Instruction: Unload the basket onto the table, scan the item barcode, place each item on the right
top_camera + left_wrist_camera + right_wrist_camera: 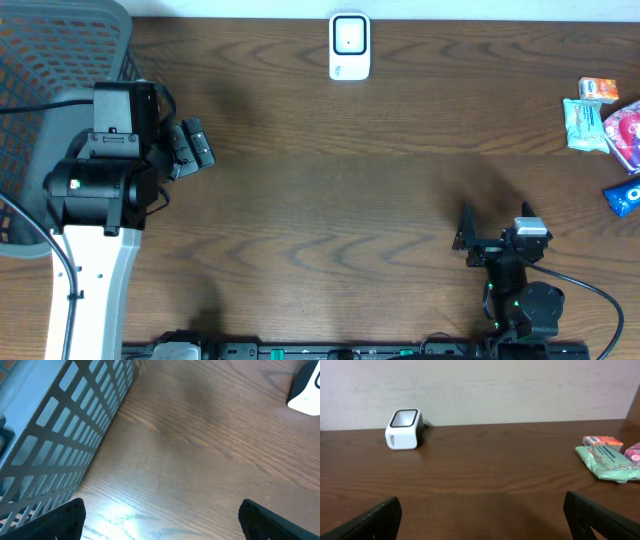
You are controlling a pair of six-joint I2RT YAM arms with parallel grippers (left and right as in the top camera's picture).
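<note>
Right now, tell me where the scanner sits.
In the overhead view the white scanner stands at the far edge of the table, between the basket on the left and the snack packets on the right.

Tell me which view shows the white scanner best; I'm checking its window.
Right wrist: the scanner shows whole, side and dark top window. Overhead gives only its top; left wrist catches just a corner at frame edge.

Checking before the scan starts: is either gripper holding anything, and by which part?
Nothing is held; the left gripper and the right gripper are both open and empty.
</note>
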